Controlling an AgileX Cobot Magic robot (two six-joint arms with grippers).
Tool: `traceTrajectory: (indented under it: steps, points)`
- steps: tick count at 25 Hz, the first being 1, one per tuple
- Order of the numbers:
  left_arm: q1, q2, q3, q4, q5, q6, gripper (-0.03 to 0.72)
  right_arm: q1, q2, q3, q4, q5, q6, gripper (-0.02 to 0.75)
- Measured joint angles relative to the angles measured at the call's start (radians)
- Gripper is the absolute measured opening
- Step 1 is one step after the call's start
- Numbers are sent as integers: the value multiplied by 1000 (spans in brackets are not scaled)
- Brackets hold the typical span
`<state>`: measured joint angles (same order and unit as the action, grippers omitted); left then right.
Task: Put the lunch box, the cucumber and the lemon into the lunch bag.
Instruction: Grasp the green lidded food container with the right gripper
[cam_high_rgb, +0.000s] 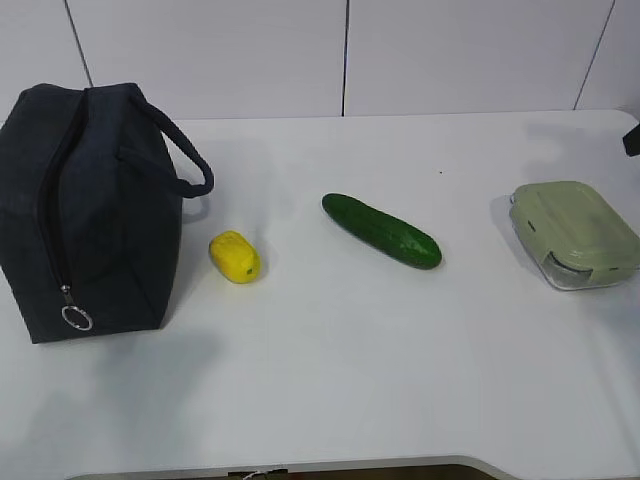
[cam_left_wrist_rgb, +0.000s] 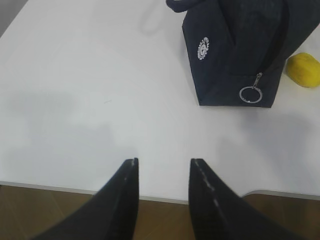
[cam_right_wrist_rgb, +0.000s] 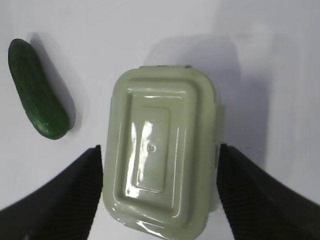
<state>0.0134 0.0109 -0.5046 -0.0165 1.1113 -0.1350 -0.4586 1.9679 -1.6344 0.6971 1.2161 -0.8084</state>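
white tabletop (cam_high_rgb: 330, 370) carries everything. the right gripper (cam_right_wrist_rgb: 159, 167) hangs above the lunch box (cam_right_wrist_rgb: 159, 155), fingers spread wide on either side of its green lid, gripping nothing. the cucumber (cam_right_wrist_rgb: 37, 97) lies to its left. the left gripper (cam_left_wrist_rgb: 162, 172), partly open and empty, sits near the lunch bag (cam_left_wrist_rgb: 235, 45) and lemon (cam_left_wrist_rgb: 304, 69).

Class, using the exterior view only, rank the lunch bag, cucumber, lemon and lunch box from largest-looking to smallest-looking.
1. lunch bag, clearly largest.
2. lunch box; it looks bulkier than the cucumber, which is about as long.
3. cucumber.
4. lemon, smallest.
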Motion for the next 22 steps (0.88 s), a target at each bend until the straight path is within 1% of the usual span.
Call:
traceTrajectory:
  steps: [4,7,16,22]
  points:
    - [0,0,0,0,0,0,242,0,6,95,31,0,-72,563]
    - [0,0,0,0,0,0,242,-2,6,136,58,0,-144,563]
    - [0,0,0,0,0,0,242,-55,65,143,124,-7,-223,563]
    - [0,0,0,0,0,0,242,-62,115,143,193,-11,-275,563]
